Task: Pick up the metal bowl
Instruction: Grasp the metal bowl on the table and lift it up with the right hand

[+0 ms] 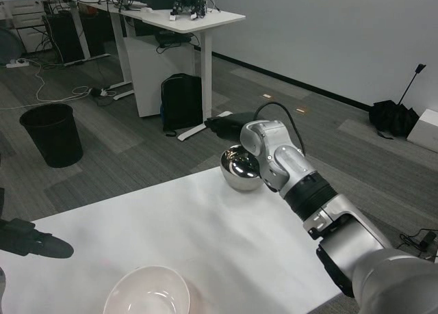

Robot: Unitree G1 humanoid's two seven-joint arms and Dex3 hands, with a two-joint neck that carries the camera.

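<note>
One step: right hand (263, 150) reaching the metal bowl (241, 170), just beside it.
Grip: cannot tell; fingers hidden.
Next: likely close, lift.

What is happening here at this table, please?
The robot is working on picking up the metal bowl, which sits at the far edge of the white table. Its right hand is at the bowl, though the grip itself is hidden behind the wrist. The left hand waits low at the left edge. A white bowl stands untouched near the front.
</note>
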